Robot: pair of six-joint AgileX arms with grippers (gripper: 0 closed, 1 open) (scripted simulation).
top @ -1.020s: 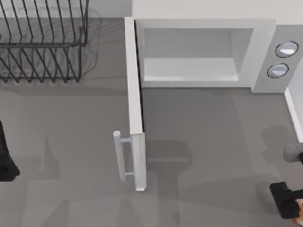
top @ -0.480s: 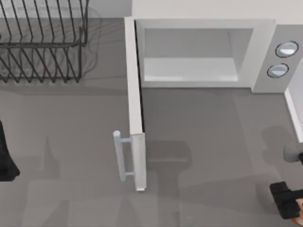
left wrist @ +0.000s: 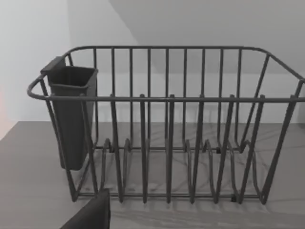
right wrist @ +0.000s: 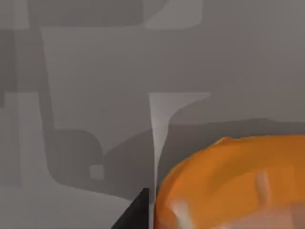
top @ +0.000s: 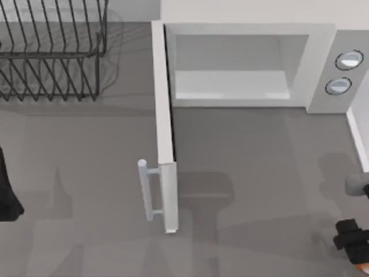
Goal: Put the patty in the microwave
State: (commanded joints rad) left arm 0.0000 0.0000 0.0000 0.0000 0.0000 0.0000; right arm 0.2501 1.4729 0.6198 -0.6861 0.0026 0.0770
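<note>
patty: at counter's front right corner, beside right gripper | grip state: cannot be told | handling: judged light, soft, greasy; to be pinched across rim | microwave: door open | left gripper: parked, left edge

Top cam looks straight down: microwave at 12, dish rack at 10. Left wrist faces that rack near; right wrist hugs patty.

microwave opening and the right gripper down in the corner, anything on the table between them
Nothing: the top view shows bare grey table between the microwave opening and the right gripper. The open door stands off to the left.
</note>
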